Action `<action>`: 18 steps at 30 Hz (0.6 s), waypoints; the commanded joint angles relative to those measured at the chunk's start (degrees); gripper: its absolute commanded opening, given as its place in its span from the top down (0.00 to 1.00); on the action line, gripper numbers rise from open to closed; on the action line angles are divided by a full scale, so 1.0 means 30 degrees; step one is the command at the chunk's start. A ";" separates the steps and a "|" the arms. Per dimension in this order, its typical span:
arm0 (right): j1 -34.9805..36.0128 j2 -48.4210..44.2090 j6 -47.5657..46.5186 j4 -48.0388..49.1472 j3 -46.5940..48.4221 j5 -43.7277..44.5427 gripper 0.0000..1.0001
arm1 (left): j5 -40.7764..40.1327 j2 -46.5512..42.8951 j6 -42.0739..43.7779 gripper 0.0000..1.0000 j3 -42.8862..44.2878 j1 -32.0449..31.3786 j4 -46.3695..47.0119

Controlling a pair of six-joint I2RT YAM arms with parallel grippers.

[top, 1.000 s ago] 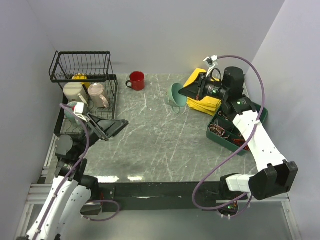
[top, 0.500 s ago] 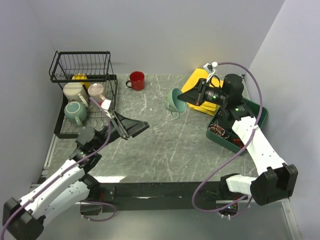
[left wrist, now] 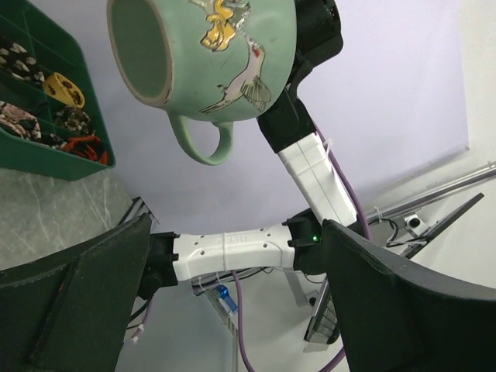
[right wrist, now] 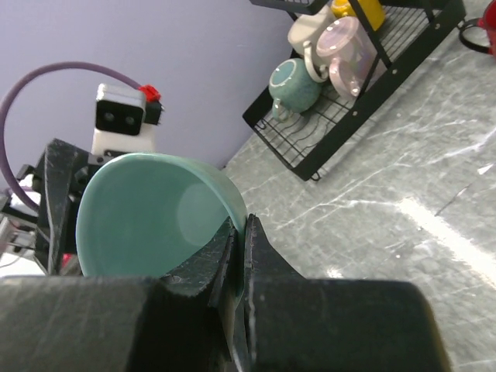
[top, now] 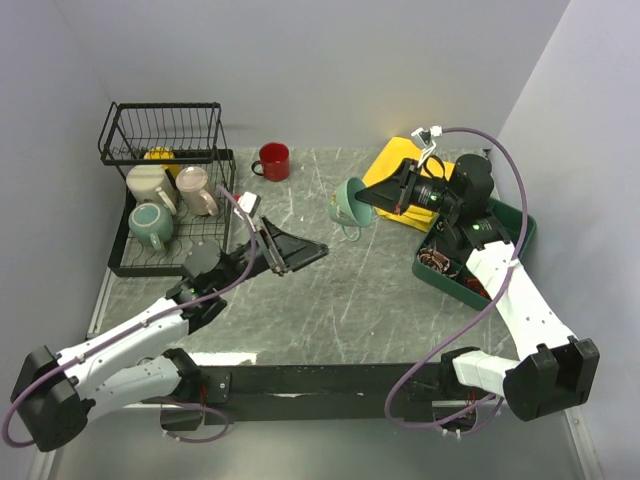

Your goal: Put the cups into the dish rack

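My right claw (top: 370,198) pinches the teal mug (top: 346,203) by its rim, off the table (top: 330,290); left claw (top: 298,250) wide, empty.

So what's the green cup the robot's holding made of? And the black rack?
The cup looks like glazed ceramic: thick walls, a smooth, faintly shiny green skin and a bird painted on it. The rack looks like metal wire with a black coating, thin straight rods crossing in a grid; whether that coat is paint or plastic I can't tell.
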 commanded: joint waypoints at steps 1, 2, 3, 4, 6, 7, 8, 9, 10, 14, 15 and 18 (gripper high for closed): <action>0.0049 -0.0874 0.1664 0.2426 0.0150 -0.0580 1.00 | -0.0442 0.0886 0.0684 0.04 0.1455 -0.0812 0.1807; 0.0020 -0.0903 0.1869 0.2515 0.0179 -0.0697 1.00 | -0.0501 0.1092 0.0743 0.04 0.1776 -0.1075 0.1953; 0.0049 -0.0904 0.2306 0.2661 0.0150 -0.0785 1.00 | -0.0501 0.1297 0.0802 0.04 0.1953 -0.1193 0.2041; 0.0049 -0.0962 0.2455 0.2924 0.0092 -0.0815 1.00 | -0.0501 0.1676 0.0860 0.04 0.2100 -0.1281 0.2129; 0.0020 -0.1196 0.3068 0.3335 -0.0084 -0.0903 1.00 | -0.0443 0.2117 0.0832 0.03 0.2539 -0.1545 0.2654; 0.0020 -0.1313 0.3333 0.3975 -0.0229 -0.0961 1.00 | -0.0414 0.2583 0.0774 0.04 0.2686 -0.1662 0.2802; 0.0049 -0.1343 0.4032 0.4387 -0.0463 -0.1020 1.00 | -0.0384 0.2820 0.0773 0.04 0.2948 -0.1692 0.2920; 0.0020 -0.1343 0.4358 0.4710 -0.0552 -0.1136 1.00 | -0.0297 0.3316 0.0715 0.04 0.3096 -0.1721 0.3211; 0.0049 -0.1314 0.4738 0.5468 -0.0640 -0.1166 1.00 | -0.0296 0.3553 0.0686 0.04 0.3242 -0.1867 0.3330; 0.0020 -0.1109 0.6727 0.7024 -0.1254 -0.1342 1.00 | -0.0412 0.4433 0.0714 0.04 0.4003 -0.2073 0.3770; 0.0049 -0.1109 0.7227 0.7492 -0.1459 -0.1400 1.00 | -0.0529 0.4579 0.1005 0.04 0.4121 -0.2073 0.3770; 0.0020 -0.1109 0.8899 0.9222 -0.2192 -0.1547 1.00 | -0.1115 0.4726 0.1620 0.04 0.4590 -0.2044 0.3536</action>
